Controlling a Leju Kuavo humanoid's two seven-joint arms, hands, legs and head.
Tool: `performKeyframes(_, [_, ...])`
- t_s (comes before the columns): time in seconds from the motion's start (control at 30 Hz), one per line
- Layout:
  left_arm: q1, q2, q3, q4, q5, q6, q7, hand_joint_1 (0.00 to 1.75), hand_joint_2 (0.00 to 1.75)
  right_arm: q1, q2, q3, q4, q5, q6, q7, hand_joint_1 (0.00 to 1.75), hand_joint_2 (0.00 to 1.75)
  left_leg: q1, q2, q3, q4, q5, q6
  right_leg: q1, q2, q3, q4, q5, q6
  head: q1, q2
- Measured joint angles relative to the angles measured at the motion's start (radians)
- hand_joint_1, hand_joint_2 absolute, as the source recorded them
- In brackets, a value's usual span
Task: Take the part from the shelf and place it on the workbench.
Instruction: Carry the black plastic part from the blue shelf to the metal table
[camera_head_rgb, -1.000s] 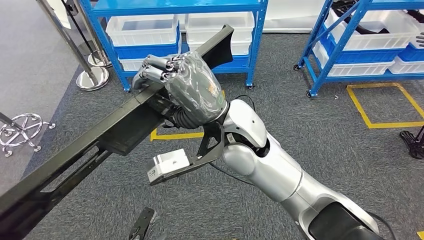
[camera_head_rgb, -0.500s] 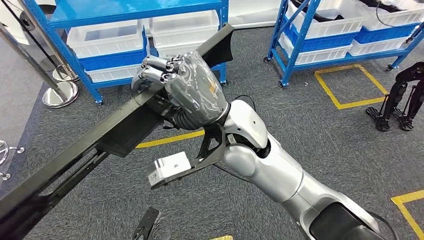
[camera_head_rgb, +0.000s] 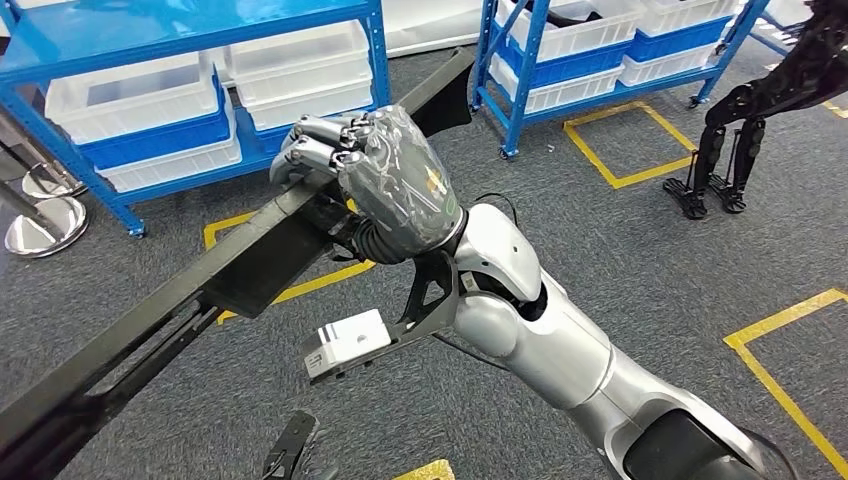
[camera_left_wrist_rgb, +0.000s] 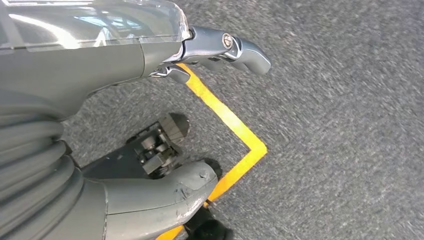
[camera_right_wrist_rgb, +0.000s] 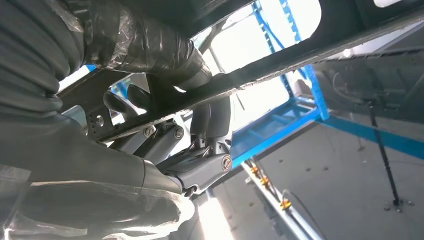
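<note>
Head view, left to right. A chrome post base (camera_head_rgb: 45, 225) is seen on the grey carpet floor (camera_head_rgb: 620, 260) at the far left. A blue shelf (camera_head_rgb: 190, 20) with white bins (camera_head_rgb: 130, 90) is seen behind it. The long black part (camera_head_rgb: 230, 275) is held up in the air, running from the lower left corner up to the top centre, its far end in front of the shelf; it is well above the floor and off the shelf. The right hand (camera_head_rgb: 375, 180) is wrapped around the part near its middle, fingers (camera_head_rgb: 315, 140) curled over the upper edge. The silver right arm (camera_head_rgb: 560, 350) comes in from the lower right. A small white box on a black bracket (camera_head_rgb: 345, 340) is seen under the wrist. Yellow tape lines (camera_head_rgb: 615, 140) are marked on the floor. A second blue shelf (camera_head_rgb: 520, 60) with white bins stands at the upper right. A black legged robot (camera_head_rgb: 735, 130) is seen at the far right.

Right wrist view: the right hand's fingers (camera_right_wrist_rgb: 210, 120) are closed against the dark bar of the part, with the thumb on the other side of it.

Left wrist view: the left hand (camera_left_wrist_rgb: 125, 55) is seen over the carpet and a yellow tape corner (camera_left_wrist_rgb: 245, 145). Nothing is held; a finger (camera_left_wrist_rgb: 235, 47) is stretched out and apart from the thumb (camera_left_wrist_rgb: 165, 192).
</note>
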Motion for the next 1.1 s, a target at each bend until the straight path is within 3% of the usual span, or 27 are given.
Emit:
performKeyframes(0.07, [-0.003, 0.000, -0.001, 0.000, 0.002, 0.000, 0.000, 0.00, 1.75, -0.001, 0.000, 0.000, -0.001, 0.001, 0.000, 0.000, 1.75, 1.75, 0.003, 0.003, 0.002, 0.003, -0.006, -0.010, -0.001, 0.020, -0.002, -0.003, 0.004, -0.014, 0.000, 0.000])
performKeyframes(0.1, [-0.004, 0.000, -0.001, 0.000, 0.002, 0.000, 0.000, 0.00, 1.75, -0.002, 0.000, 0.000, -0.002, 0.001, 0.000, 0.000, 1.75, 1.75, 0.006, -0.013, -0.003, 0.016, -0.019, -0.015, -0.003, 0.029, -0.002, -0.006, 0.007, -0.021, 0.000, 0.000])
performKeyframes(0.17, [-0.007, 0.000, -0.002, 0.000, 0.003, 0.002, 0.000, 0.00, 1.75, -0.005, 0.001, 0.000, -0.003, 0.002, 0.000, -0.001, 1.75, 1.75, 0.010, -0.061, -0.040, 0.103, -0.074, -0.022, -0.006, 0.046, -0.002, -0.009, 0.011, -0.031, 0.000, 0.000])
performKeyframes(0.23, [-0.005, 0.001, -0.003, 0.000, 0.004, 0.004, 0.001, 0.00, 1.75, -0.006, 0.003, 0.000, -0.003, 0.003, 0.000, -0.001, 1.75, 1.75, 0.011, -0.085, -0.104, 0.240, -0.134, -0.023, -0.003, 0.067, -0.004, -0.009, 0.013, -0.036, 0.000, 0.000])
performKeyframes(0.27, [-0.004, 0.001, -0.003, 0.000, 0.005, 0.005, 0.002, 0.00, 1.75, -0.005, 0.003, 0.000, -0.003, 0.004, 0.000, -0.001, 1.75, 1.75, 0.011, -0.087, -0.125, 0.284, -0.142, -0.022, -0.001, 0.080, -0.005, -0.008, 0.014, -0.037, 0.000, 0.000])
performKeyframes(0.3, [-0.004, 0.002, -0.003, 0.000, 0.005, 0.006, 0.002, 0.00, 1.75, -0.004, 0.003, 0.000, -0.003, 0.005, 0.000, -0.001, 1.75, 1.75, 0.011, -0.089, -0.130, 0.290, -0.130, -0.020, 0.000, 0.094, -0.004, -0.008, 0.014, -0.037, 0.000, 0.000])
performKeyframes(0.37, [-0.005, 0.003, -0.003, 0.000, 0.005, 0.006, 0.002, 0.00, 1.75, -0.004, 0.003, 0.000, -0.003, 0.005, 0.000, -0.002, 1.75, 1.75, 0.010, -0.106, -0.083, 0.184, -0.059, -0.007, 0.003, 0.121, -0.001, -0.007, 0.015, -0.037, 0.000, 0.000])
performKeyframes(0.43, [-0.007, 0.006, -0.003, 0.000, 0.005, 0.006, 0.002, 0.00, 1.75, -0.005, 0.003, 0.000, -0.003, 0.006, 0.000, -0.002, 1.75, 1.75, 0.009, -0.155, -0.025, 0.054, -0.005, 0.012, 0.002, 0.144, -0.001, -0.006, 0.017, -0.033, 0.000, 0.000])
performKeyframes(0.5, [-0.008, 0.009, -0.003, 0.000, 0.006, 0.007, 0.002, 0.00, 1.75, -0.006, 0.004, 0.000, -0.004, 0.008, 0.000, -0.002, 1.75, 1.75, 0.006, -0.180, -0.006, 0.009, 0.001, 0.022, -0.004, 0.164, -0.009, -0.008, 0.024, -0.021, -0.001, 0.000])
performKeyframes(0.57, [-0.009, 0.009, -0.003, 0.000, 0.012, 0.009, 0.001, 0.00, 1.75, -0.006, 0.004, 0.000, -0.005, 0.010, 0.002, -0.002, 1.75, 1.75, 0.006, -0.157, 0.000, -0.007, 0.009, 0.024, -0.008, 0.180, -0.015, -0.012, 0.031, -0.007, -0.001, 0.000])
performKeyframes(0.6, [-0.010, 0.008, -0.003, 0.000, 0.017, 0.011, 0.000, 0.00, 1.75, -0.008, 0.004, 0.000, -0.006, 0.010, 0.003, -0.002, 1.75, 1.75, 0.008, -0.144, 0.006, -0.019, 0.015, 0.026, -0.005, 0.169, -0.020, -0.006, 0.026, -0.001, -0.001, 0.000])
performKeyframes(0.63, [-0.010, 0.008, -0.002, 0.000, 0.022, 0.012, -0.001, 0.00, 1.75, -0.012, 0.005, 0.000, -0.006, 0.011, 0.005, -0.002, 1.75, 1.75, 0.011, -0.130, 0.011, -0.032, 0.022, 0.028, -0.002, 0.147, -0.032, 0.017, 0.010, 0.003, 0.001, 0.000])
performKeyframes(0.7, [-0.010, 0.008, -0.001, 0.000, 0.031, 0.013, -0.003, 0.00, 1.75, -0.020, 0.007, 0.000, -0.006, 0.010, 0.010, -0.002, 1.75, 1.75, 0.012, -0.103, 0.015, -0.044, 0.028, 0.032, 0.000, 0.090, -0.082, 0.120, -0.051, 0.009, 0.003, 0.000])
performKeyframes(0.77, [-0.006, 0.007, 0.000, 0.000, 0.038, 0.013, -0.004, 0.00, 1.75, -0.023, 0.008, 0.000, -0.005, 0.007, 0.019, -0.001, 1.75, 1.75, 0.010, -0.074, 0.014, -0.043, 0.026, 0.032, -0.005, 0.067, -0.131, 0.227, -0.096, 0.014, 0.004, 0.000])
performKeyframes(0.8, [-0.004, 0.007, 0.001, 0.000, 0.041, 0.013, -0.004, 0.00, 1.75, -0.023, 0.008, 0.000, -0.004, 0.005, 0.023, -0.001, 1.75, 1.75, 0.011, -0.060, 0.014, -0.042, 0.025, 0.031, -0.008, 0.061, -0.136, 0.241, -0.094, 0.017, 0.004, 0.000])
performKeyframes(0.83, [-0.004, 0.005, 0.001, 0.000, 0.042, 0.013, -0.005, 0.00, 1.75, -0.024, 0.008, 0.000, -0.003, 0.002, 0.025, -0.001, 1.75, 1.75, 0.012, -0.048, 0.014, -0.039, 0.023, 0.028, -0.012, 0.056, -0.119, 0.215, -0.074, 0.019, 0.004, 0.000])
performKeyframes(0.9, [-0.005, 0.001, 0.002, 0.000, 0.044, 0.012, -0.006, 0.00, 1.75, -0.027, 0.009, 0.000, -0.003, -0.001, 0.026, 0.000, 1.75, 1.75, 0.013, -0.028, 0.014, -0.029, 0.015, 0.019, -0.015, 0.021, -0.046, 0.090, -0.020, 0.021, 0.004, 0.000])
performKeyframes(0.97, [-0.008, -0.001, 0.002, 0.000, 0.044, 0.011, -0.007, 0.00, 1.75, -0.031, 0.011, 0.000, -0.003, -0.003, 0.026, -0.001, 1.75, 1.75, 0.007, -0.013, 0.012, -0.015, 0.004, 0.006, -0.011, -0.009, 0.003, 0.001, 0.004, 0.013, 0.003, 0.000])
performKeyframes(1.0, [-0.009, -0.001, 0.002, 0.000, 0.043, 0.010, -0.006, 0.00, 1.75, -0.032, 0.012, 0.000, -0.003, -0.004, 0.027, -0.001, 1.75, 1.75, 0.005, -0.006, 0.012, -0.011, 0.000, 0.001, -0.007, -0.012, 0.008, -0.010, 0.001, 0.006, 0.003, 0.000])
performKeyframes(1.07, [-0.010, -0.002, 0.002, 0.000, 0.040, 0.009, -0.004, 0.00, 1.75, -0.032, 0.012, 0.000, -0.003, -0.005, 0.027, 0.000, 1.75, 1.75, 0.005, 0.008, 0.013, -0.009, -0.005, -0.008, -0.005, 0.011, 0.004, -0.007, 0.004, -0.008, 0.003, 0.000])
performKeyframes(1.1, [-0.011, -0.003, 0.002, 0.000, 0.038, 0.009, -0.003, 0.00, 1.75, -0.032, 0.012, 0.000, -0.003, -0.005, 0.027, 0.000, 1.75, 1.75, 0.008, 0.000, 0.012, -0.003, -0.013, -0.013, -0.006, 0.020, 0.002, -0.008, 0.006, -0.014, 0.003, 0.000])
